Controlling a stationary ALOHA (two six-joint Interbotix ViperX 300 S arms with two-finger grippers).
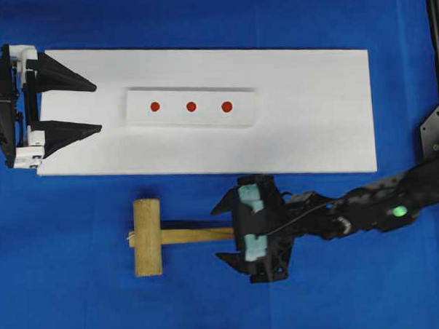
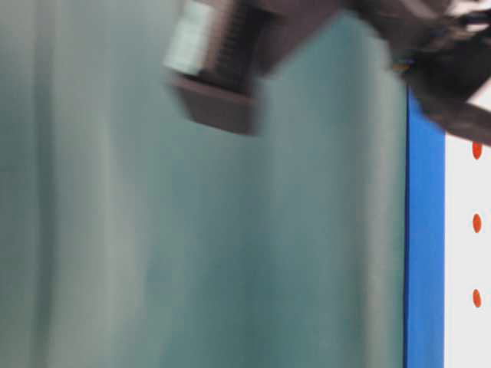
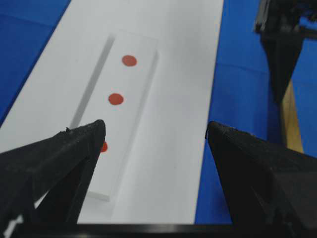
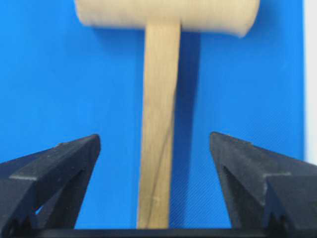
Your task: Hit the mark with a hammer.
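Note:
The hammer [image 1: 147,237], a light wooden mallet, lies flat on the blue cloth in front of the white board [image 1: 313,131], head to the left and handle pointing right. My right gripper [image 1: 221,232] is open; its two fingers straddle the handle with clear gaps on both sides. In the right wrist view the hammer [image 4: 159,99] runs up between the right gripper's [image 4: 154,139] spread fingers to the head at the top. Three red marks [image 1: 191,106] sit in a row on a raised white strip. My left gripper [image 1: 97,108] is open and empty over the board's left end.
The left wrist view shows the left gripper [image 3: 156,126] above the white board [image 3: 173,148], the red marks [image 3: 115,98] ahead and the hammer handle [image 3: 291,124] at the right edge. The table-level view is mostly blurred, with the red marks [image 2: 476,222] at its right edge.

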